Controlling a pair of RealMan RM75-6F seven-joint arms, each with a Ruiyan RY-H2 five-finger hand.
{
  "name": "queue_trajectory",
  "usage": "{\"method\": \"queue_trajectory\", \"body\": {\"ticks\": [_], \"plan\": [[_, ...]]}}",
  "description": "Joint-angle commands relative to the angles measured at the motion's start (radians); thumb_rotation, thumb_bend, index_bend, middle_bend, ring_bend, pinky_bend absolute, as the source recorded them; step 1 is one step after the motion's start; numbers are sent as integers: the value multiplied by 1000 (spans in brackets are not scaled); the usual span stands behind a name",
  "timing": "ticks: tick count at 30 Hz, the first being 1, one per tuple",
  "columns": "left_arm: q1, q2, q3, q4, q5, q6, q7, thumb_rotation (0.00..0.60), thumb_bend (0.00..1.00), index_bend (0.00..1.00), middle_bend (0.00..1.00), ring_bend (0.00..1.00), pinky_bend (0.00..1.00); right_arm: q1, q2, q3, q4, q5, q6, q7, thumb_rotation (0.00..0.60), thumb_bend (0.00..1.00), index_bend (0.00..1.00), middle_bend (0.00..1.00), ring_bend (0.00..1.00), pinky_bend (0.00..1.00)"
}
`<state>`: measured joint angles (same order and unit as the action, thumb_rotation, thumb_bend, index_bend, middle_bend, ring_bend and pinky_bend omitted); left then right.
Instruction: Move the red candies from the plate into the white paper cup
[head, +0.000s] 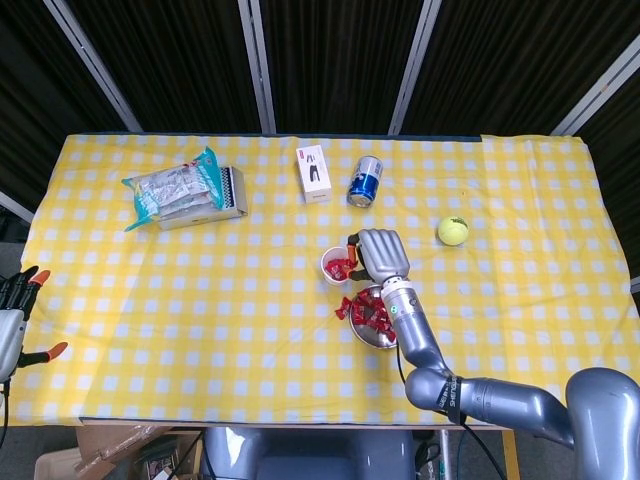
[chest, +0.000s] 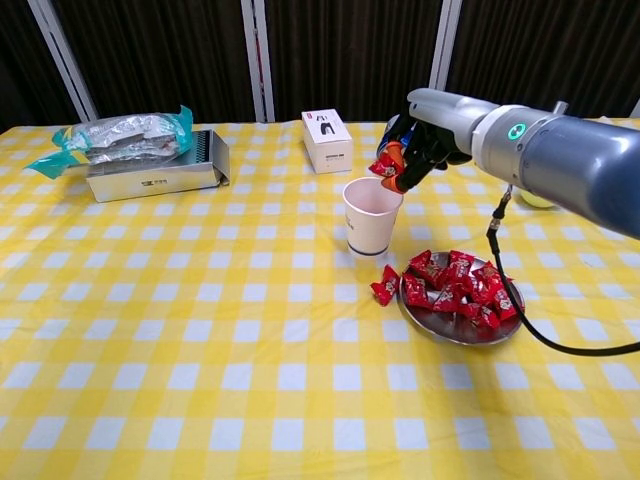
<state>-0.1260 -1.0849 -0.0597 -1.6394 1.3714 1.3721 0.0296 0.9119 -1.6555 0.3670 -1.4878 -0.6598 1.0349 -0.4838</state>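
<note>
My right hand (chest: 425, 145) pinches a red candy (chest: 385, 166) just above the right rim of the white paper cup (chest: 372, 215). The head view shows that hand (head: 381, 254) beside the cup (head: 336, 266), which has red candies inside. The metal plate (chest: 446, 331) lies to the right of the cup with several red candies (chest: 462, 285) piled on it. One loose candy (chest: 384, 286) lies on the cloth by the plate's left edge. At the table's far left edge my left hand (head: 12, 312) holds nothing, its fingers apart.
A foil packet on a box (chest: 140, 155) lies at the back left. A white carton (chest: 327, 140) and a blue can (head: 365, 181) stand behind the cup. A tennis ball (head: 453, 231) rests to the right of my hand.
</note>
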Motion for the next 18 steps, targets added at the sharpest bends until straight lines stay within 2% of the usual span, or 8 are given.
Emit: {"method": "queue_trajectory", "body": {"ticks": [1, 10, 18], "plan": [[0, -1, 0, 0, 0, 0, 1, 600, 63, 0, 0, 0, 0, 1, -1, -3, -1, -1, 1, 0, 600, 381, 469, 865, 833, 947], [-1, -1, 0, -1, -1, -1, 2, 600, 63, 0, 0, 0, 0, 10, -16, -11, 19, 0, 5, -7, 600, 298, 392, 865, 833, 947], [-2, 0, -1, -1, -4, -3, 0, 600, 63, 0, 0, 0, 0, 15, -23, -11, 24, -1, 7, -5, 600, 295, 384, 865, 833, 947]]}}
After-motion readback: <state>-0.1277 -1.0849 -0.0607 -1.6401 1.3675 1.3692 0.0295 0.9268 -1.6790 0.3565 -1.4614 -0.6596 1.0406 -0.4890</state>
